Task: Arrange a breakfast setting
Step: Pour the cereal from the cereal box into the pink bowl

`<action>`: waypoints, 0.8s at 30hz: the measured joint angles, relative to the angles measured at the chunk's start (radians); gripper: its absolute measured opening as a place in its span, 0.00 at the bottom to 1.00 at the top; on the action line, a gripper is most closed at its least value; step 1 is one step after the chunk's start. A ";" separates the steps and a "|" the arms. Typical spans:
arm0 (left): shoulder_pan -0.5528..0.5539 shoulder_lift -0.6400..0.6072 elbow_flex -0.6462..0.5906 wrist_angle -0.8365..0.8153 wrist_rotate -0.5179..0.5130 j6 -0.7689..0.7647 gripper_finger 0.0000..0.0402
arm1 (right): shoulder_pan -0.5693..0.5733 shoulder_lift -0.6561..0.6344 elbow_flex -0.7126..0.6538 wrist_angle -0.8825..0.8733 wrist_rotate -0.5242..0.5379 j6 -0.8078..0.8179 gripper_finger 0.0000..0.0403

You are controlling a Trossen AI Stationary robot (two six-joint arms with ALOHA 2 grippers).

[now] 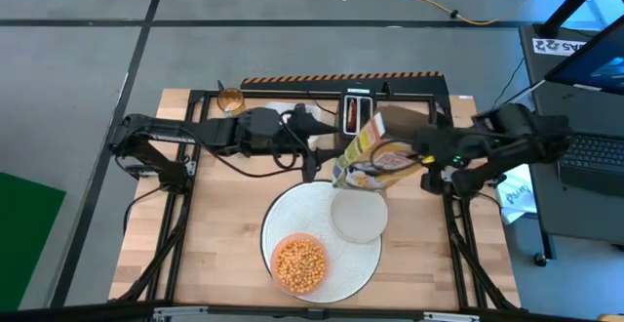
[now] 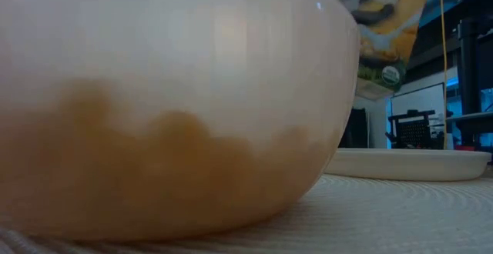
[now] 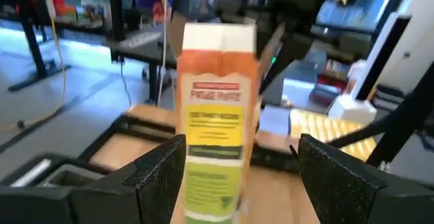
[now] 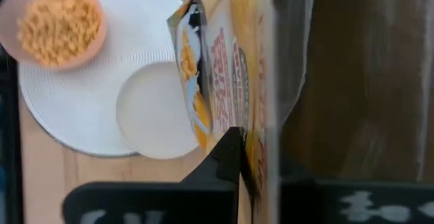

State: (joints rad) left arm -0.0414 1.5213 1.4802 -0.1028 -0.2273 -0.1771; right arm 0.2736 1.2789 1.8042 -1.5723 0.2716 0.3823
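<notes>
Spillage worried me: right fingers (image 1: pixel 421 156) were clamped on the tilted cereal box (image 1: pixel 375 152) above the small plate (image 1: pixel 358 216); left fingers (image 3: pixel 237 173) stood open, empty.

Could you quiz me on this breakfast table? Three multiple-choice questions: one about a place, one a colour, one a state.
1. Where is the small pale plate?
A. on the round white placemat
B. on the toaster
C. on the floor

2. The bowl is:
A. blue
B. orange
C. black

3. The bowl is:
A. empty
B. overturned
C. filled with yellow cereal puffs

Answers: 1 A, the plate lies on the mat's far right part. 2 B, its rim shows orange. 3 C, puffs fill it.
</notes>
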 joint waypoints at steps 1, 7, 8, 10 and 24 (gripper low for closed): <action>-0.003 -0.006 0.001 0.002 -0.001 0.000 0.67 | 0.023 -0.008 0.000 0.002 0.012 0.037 0.00; -0.014 -0.059 -0.002 -0.065 -0.023 0.004 0.67 | 0.141 -0.049 0.001 0.001 0.007 0.202 0.00; -0.018 -0.064 -0.002 -0.071 -0.027 0.004 0.67 | 0.154 -0.049 0.001 0.000 -0.011 0.223 0.00; -0.018 -0.068 0.001 -0.067 -0.031 0.004 0.67 | 0.172 -0.048 0.001 0.000 -0.032 0.269 0.00; -0.028 -0.081 -0.001 -0.140 -0.042 0.004 0.67 | 0.191 -0.070 -0.078 -0.003 0.060 0.359 0.00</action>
State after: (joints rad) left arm -0.0696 1.4404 1.4788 -0.2428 -0.2691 -0.1726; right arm 0.4646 1.2085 1.7259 -1.5754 0.3318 0.7415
